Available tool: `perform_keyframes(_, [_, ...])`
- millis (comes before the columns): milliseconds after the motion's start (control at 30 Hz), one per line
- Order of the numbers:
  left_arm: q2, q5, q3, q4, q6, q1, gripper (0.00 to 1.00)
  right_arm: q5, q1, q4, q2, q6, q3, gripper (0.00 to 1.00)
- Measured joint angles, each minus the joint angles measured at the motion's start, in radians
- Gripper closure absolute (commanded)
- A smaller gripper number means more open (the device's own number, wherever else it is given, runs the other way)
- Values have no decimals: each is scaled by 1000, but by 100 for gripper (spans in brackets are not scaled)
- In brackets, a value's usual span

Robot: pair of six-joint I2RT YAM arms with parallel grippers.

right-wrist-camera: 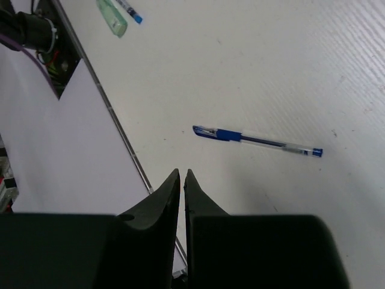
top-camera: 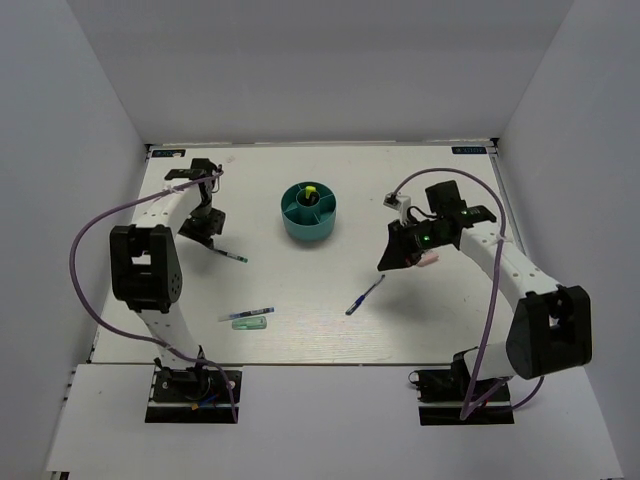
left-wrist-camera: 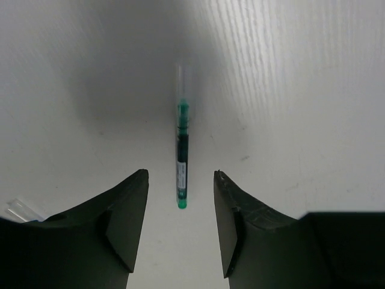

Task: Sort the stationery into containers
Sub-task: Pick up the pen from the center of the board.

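The round teal organizer (top-camera: 309,214) stands at the table's centre back, with a yellow-capped marker (top-camera: 311,190) upright in it. My left gripper (top-camera: 211,240) is open and low over the table; a black-and-green marker (left-wrist-camera: 181,158) lies just ahead of it, its near end between the fingertips, untouched. It also shows in the top view (top-camera: 233,257). My right gripper (top-camera: 392,258) is shut and empty, above a thin blue pen (right-wrist-camera: 255,140) that lies on the table (top-camera: 365,295). A pink highlighter (top-camera: 429,260) lies by the right gripper, partly hidden.
Another blue pen (top-camera: 246,313) and a mint-green marker (top-camera: 250,323) lie side by side at front left; both show at the top of the right wrist view (right-wrist-camera: 112,17). White walls enclose the table on three sides.
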Motion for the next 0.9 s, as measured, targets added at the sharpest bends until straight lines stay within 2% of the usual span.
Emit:
perform_keyframes(133, [61,-2,10,-22,0,23,42,-75,-36,29,-54,3,-61,89])
perform_keyframes(400, [117,-2,10,-38,-3,35,43,-125,-111,50,-121,0,-88,89])
perform_keyframes(633, [208,-3,37,-32,-4,38,45,-190,-176,47,-119,-7,-96,89])
perform_keyframes(900, [222,-5,58,-4,-6,39,49,-253,-228,38,-112,-32,-97,89])
